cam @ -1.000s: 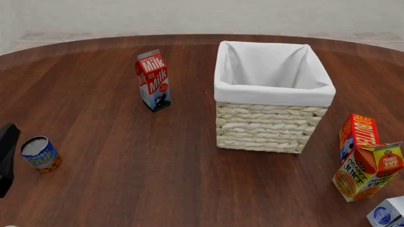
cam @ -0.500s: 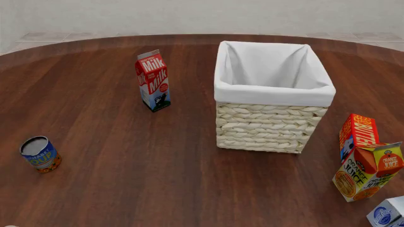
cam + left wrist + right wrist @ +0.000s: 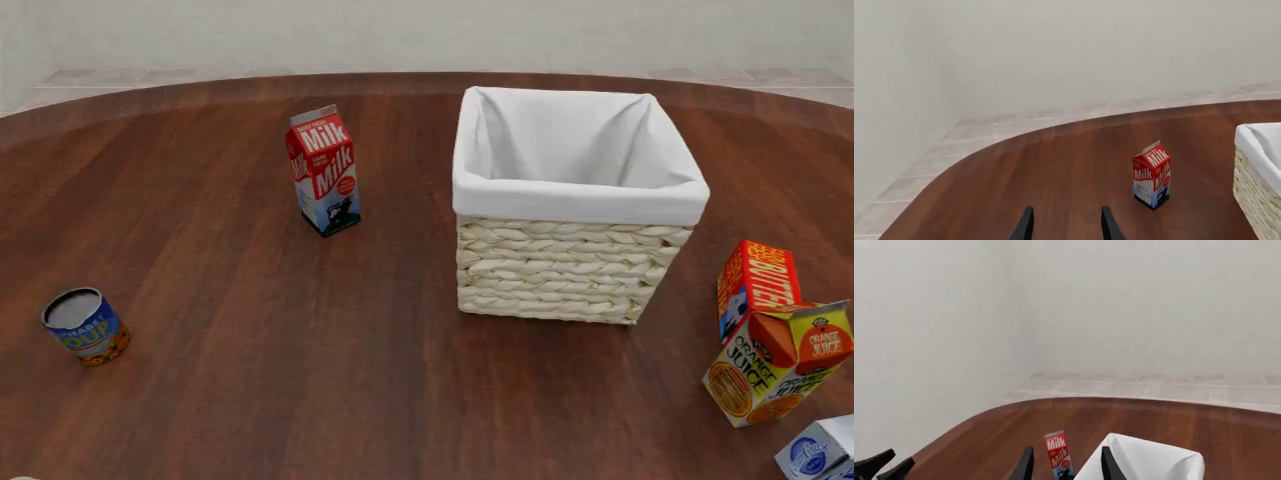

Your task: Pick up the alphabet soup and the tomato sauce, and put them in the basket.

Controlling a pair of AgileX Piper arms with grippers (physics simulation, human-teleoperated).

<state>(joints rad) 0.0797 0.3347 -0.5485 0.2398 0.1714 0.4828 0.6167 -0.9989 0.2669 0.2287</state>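
The alphabet soup (image 3: pixel 84 327), a blue can with an orange base, stands upright at the table's near left. The basket (image 3: pixel 561 270), woven with white lining, stands right of centre; it also shows in the left wrist view (image 3: pixel 1254 185) and the right wrist view (image 3: pixel 1154 460). The tomato sauce is out of view. Neither gripper shows in the front view. In its wrist view my left gripper (image 3: pixel 1066 210) is open and empty above the table. My right gripper (image 3: pixel 1067 450) is open and empty, held high.
A milk carton (image 3: pixel 323 170) stands left of the basket. A butter box (image 3: pixel 757 285), an orange juice carton (image 3: pixel 778 362) and a white-blue carton (image 3: pixel 817 450) stand at the near right. The other arm's black fingers (image 3: pixel 881 465) show in the right wrist view.
The black part of my left arm that stood beside the alphabet soup at the left edge one second ago has gone out of the front view. The objects have not moved.
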